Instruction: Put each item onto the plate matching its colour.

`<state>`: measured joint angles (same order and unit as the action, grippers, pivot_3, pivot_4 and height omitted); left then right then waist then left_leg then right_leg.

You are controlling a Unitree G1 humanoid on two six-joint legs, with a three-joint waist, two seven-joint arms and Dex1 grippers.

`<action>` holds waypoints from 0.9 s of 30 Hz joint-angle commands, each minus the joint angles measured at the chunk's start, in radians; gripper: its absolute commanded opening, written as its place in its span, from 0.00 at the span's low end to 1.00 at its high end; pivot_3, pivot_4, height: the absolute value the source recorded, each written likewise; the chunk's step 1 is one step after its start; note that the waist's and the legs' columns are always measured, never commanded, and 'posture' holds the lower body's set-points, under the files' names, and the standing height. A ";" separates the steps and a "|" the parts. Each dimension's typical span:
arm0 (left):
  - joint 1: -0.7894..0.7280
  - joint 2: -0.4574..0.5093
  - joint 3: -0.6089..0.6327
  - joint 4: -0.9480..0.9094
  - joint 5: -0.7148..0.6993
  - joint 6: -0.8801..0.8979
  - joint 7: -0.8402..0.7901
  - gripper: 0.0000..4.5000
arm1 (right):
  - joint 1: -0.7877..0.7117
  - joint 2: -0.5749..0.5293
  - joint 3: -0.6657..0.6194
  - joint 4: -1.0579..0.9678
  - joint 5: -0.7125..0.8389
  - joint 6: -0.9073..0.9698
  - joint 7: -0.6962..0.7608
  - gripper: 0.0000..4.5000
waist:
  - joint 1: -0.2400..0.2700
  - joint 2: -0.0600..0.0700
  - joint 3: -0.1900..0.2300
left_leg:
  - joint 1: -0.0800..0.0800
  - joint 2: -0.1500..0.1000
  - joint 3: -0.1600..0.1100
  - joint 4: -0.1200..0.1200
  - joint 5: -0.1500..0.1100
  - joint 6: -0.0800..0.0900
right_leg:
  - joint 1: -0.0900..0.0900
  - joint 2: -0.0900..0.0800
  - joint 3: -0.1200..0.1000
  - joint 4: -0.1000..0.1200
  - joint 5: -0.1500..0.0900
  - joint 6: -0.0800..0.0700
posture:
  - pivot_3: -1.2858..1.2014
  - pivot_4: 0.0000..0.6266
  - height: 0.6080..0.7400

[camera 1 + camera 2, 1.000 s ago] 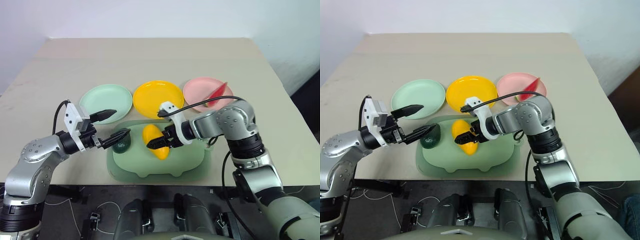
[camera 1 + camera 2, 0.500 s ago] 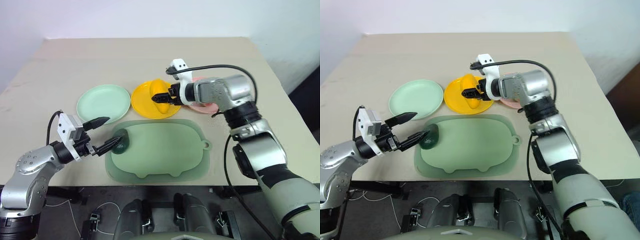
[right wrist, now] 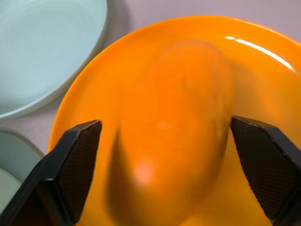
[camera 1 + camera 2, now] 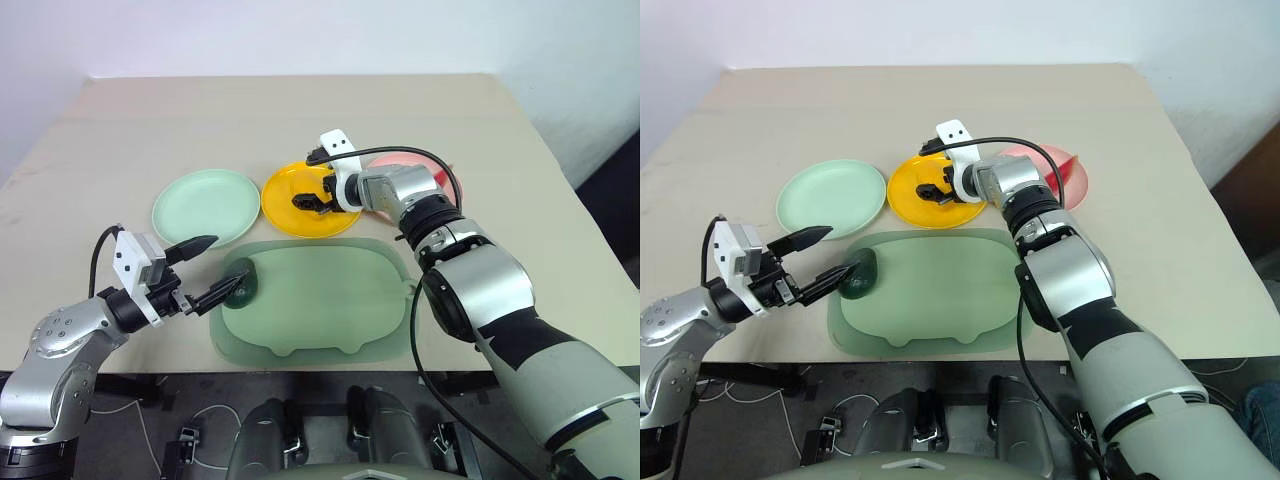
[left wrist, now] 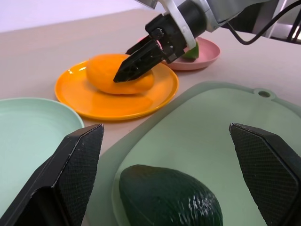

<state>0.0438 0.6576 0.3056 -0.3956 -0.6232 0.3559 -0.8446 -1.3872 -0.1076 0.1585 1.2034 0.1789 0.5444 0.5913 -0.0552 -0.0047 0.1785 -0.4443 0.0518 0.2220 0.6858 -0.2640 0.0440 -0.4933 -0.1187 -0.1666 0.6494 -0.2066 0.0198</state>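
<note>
My head views are bright and even, lit softly from overhead, and the shadows on the counter are faint. Both stay sharp across the whole surface. In my right wrist view the mango is smeared with blur, while a white streak of glare runs along the rim of the yellow plate. In my left wrist view the avocado carries small specular glints, and the near fingers look soft.
</note>
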 commanded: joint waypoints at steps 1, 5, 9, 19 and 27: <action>-0.013 0.005 0.021 -0.008 -0.013 -0.020 -0.011 1.00 | -0.039 -0.025 -0.053 -0.081 0.004 -0.005 0.048 0.99 | -0.002 0.000 0.000 | 0.000 0.000 0.000 0.000 0.000 0.000 | 0.000 0.000 0.000 0.000 0.000 0.000 | 0.52 0.24 0.67; -0.013 -0.001 0.039 0.005 -0.024 -0.018 -0.010 1.00 | 0.109 -0.117 -0.073 -0.457 0.059 0.097 0.155 0.99 | 0.003 0.000 0.000 | 0.000 0.000 0.000 0.000 0.000 0.000 | 0.000 0.000 0.000 0.000 0.000 0.000 | 0.52 0.24 0.67; 0.007 -0.001 0.051 -0.027 -0.038 0.004 0.008 1.00 | 0.365 -0.200 -0.116 -0.932 0.189 0.238 0.229 0.99 | 0.013 -0.001 -0.001 | 0.000 0.000 -0.003 0.000 0.000 0.000 | 0.002 -0.001 -0.001 -0.002 0.000 0.000 | 0.52 0.24 0.67; 0.067 -0.025 0.043 -0.108 -0.041 0.040 0.093 1.00 | 0.805 -0.296 -0.200 -1.524 0.397 0.274 0.262 0.99 | 0.015 -0.001 0.000 | 0.001 0.000 -0.003 0.000 0.001 -0.001 | 0.002 -0.001 -0.001 -0.002 0.000 0.000 | 0.52 0.24 0.67; 0.098 -0.057 0.025 -0.150 -0.025 0.071 0.174 1.00 | 0.944 -0.359 -0.080 -1.585 0.309 0.143 0.261 0.99 | 0.016 -0.001 0.000 | 0.002 -0.001 -0.003 0.000 0.000 -0.001 | 0.004 -0.001 -0.001 -0.004 0.000 -0.001 | 0.52 0.24 0.67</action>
<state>0.1312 0.6036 0.3261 -0.5001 -0.6434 0.4269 -0.6855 -0.4252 -0.4658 0.0778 -0.3515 0.4934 0.7191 0.8640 -0.0395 -0.0056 0.1780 -0.4426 0.0514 0.2186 0.6857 -0.2636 0.0429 -0.4895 -0.1197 -0.1672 0.6453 -0.2069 0.0192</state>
